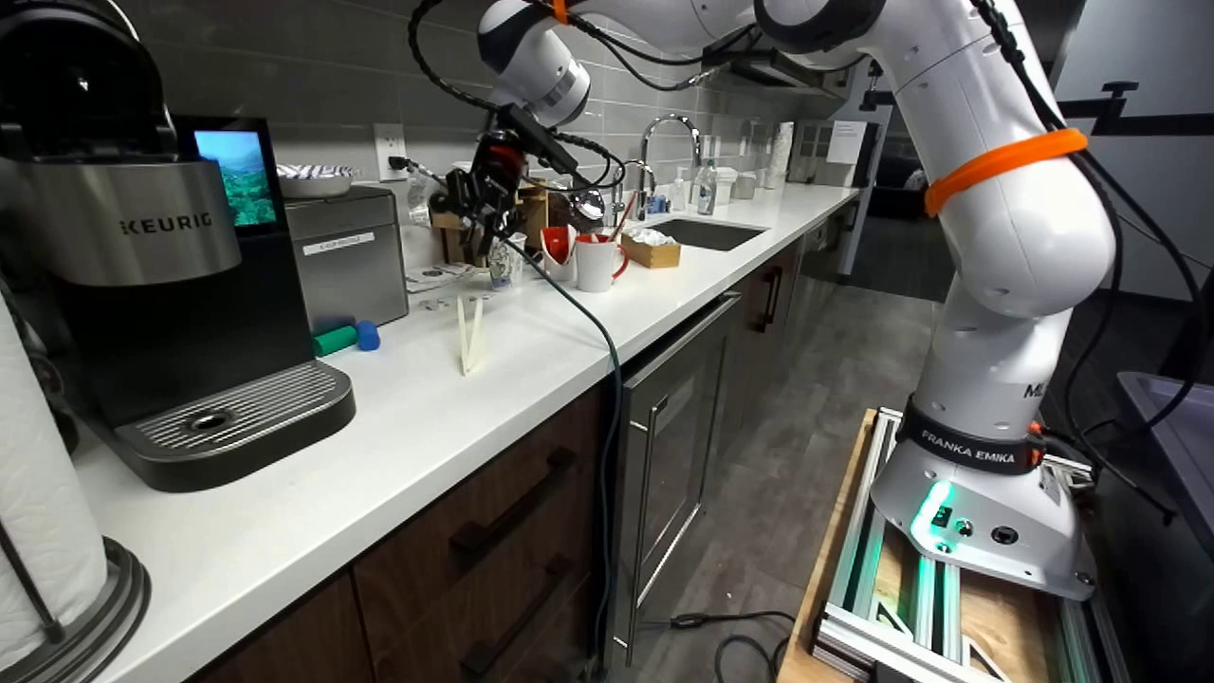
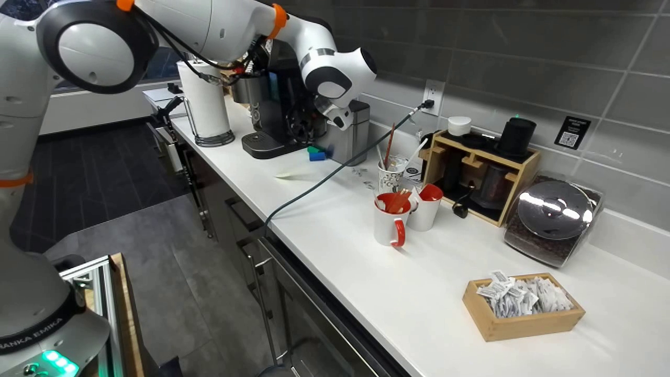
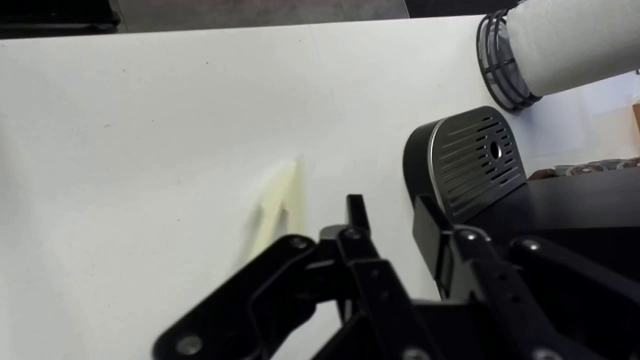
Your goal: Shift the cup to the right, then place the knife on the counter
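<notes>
The knife [image 1: 469, 359] is a thin pale piece on the white counter [image 1: 531, 332]; it looks two-armed, joined at one end. It also shows in the wrist view [image 3: 287, 186] and in an exterior view [image 2: 285, 175]. The cup [image 2: 390, 180] is a whitish printed tumbler with no handle, holding stirrers, beside the mugs; it also shows in an exterior view [image 1: 505, 264] and is out of the wrist view. My gripper [image 3: 390, 200] is open and empty above the counter, with the knife beside its left finger in the wrist view. It also shows in an exterior view [image 1: 486, 213].
The coffee machine [image 1: 123, 313] and a paper towel roll [image 2: 207, 99] stand at one end. A steel box [image 1: 346, 256] and green and blue pieces [image 1: 337, 340] are near the wall. Red-and-white mugs [image 2: 390, 228] stand near the cup. A cable [image 2: 324, 180] crosses the counter.
</notes>
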